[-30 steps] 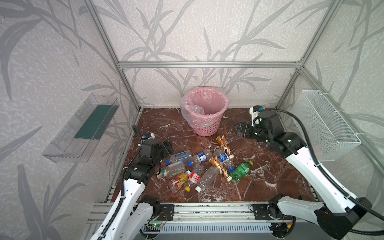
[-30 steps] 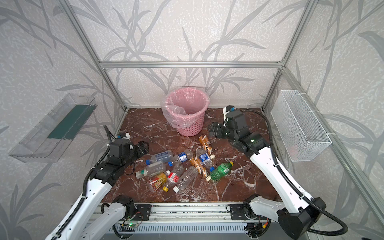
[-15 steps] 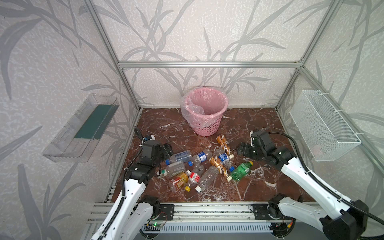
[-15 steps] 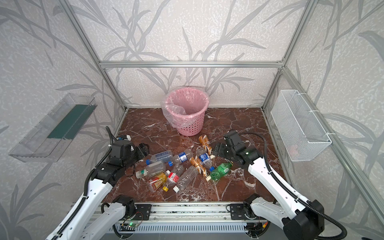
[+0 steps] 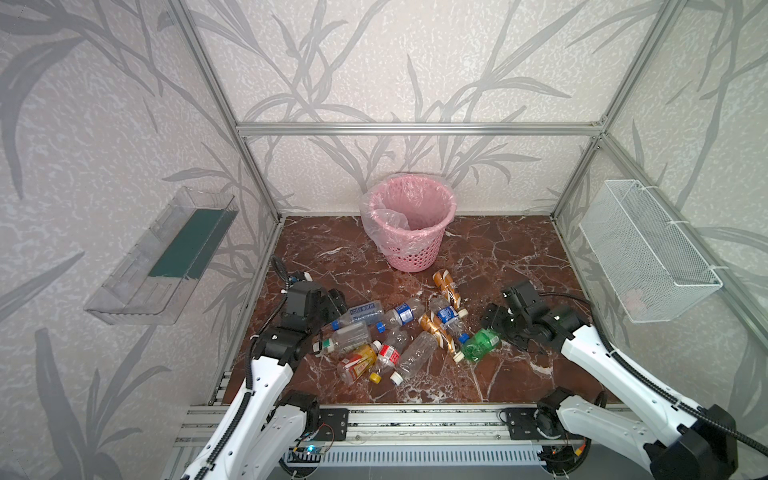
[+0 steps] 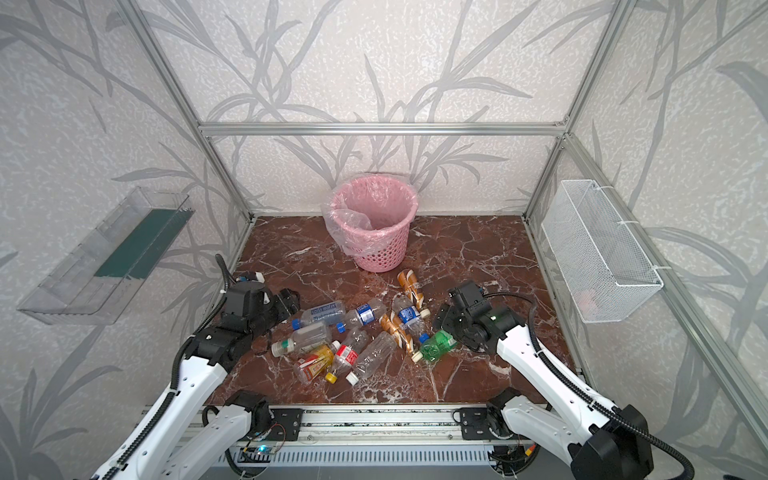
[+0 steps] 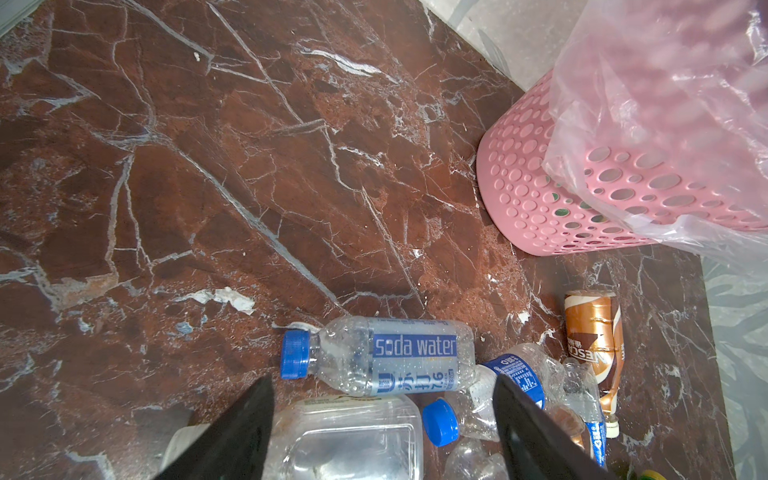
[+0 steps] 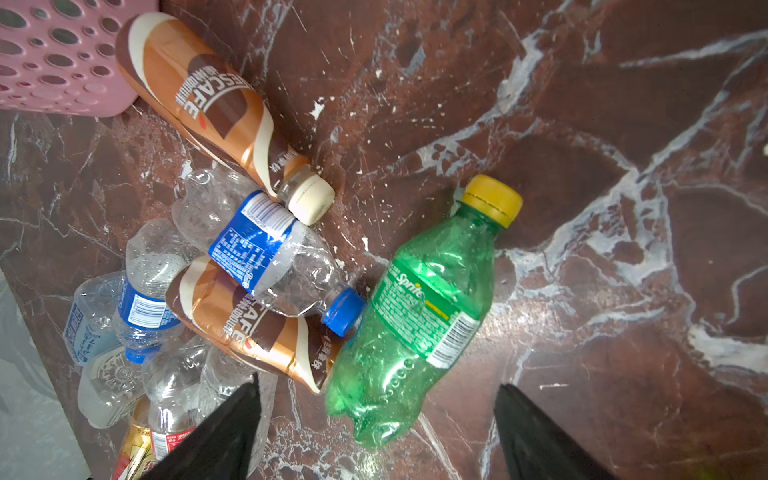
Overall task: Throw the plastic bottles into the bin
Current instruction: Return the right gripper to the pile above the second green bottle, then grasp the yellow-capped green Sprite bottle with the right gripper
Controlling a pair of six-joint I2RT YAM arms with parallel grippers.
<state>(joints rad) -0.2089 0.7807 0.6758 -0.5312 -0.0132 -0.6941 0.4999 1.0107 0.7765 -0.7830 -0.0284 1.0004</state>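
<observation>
Several plastic bottles (image 5: 399, 332) (image 6: 357, 332) lie in a heap mid-floor: clear ones with blue labels, orange-brown coffee ones (image 8: 199, 99) and a green bottle (image 5: 480, 344) (image 8: 419, 307) at the heap's right edge. The pink bin (image 5: 411, 253) (image 6: 380, 249) stands behind them, lined with a clear bag. My right gripper (image 5: 492, 320) (image 8: 378, 384) is open, its fingers above the green bottle's capped end without touching it. My left gripper (image 5: 332, 303) (image 7: 382, 399) is open over a clear square bottle (image 7: 349, 440), just short of the soda water bottle (image 7: 395, 359).
A white wire mesh basket (image 5: 644, 253) hangs on the right wall and a clear acrylic tray (image 5: 166, 257) on the left wall. Aluminium rails (image 5: 415, 419) run along the floor's front edge. The bin's wall (image 7: 523, 187) stands close behind the heap.
My right arm has dropped from beside the bin down and forward to the green bottle, its jaws narrowing a little. The left gripper has barely shifted.
</observation>
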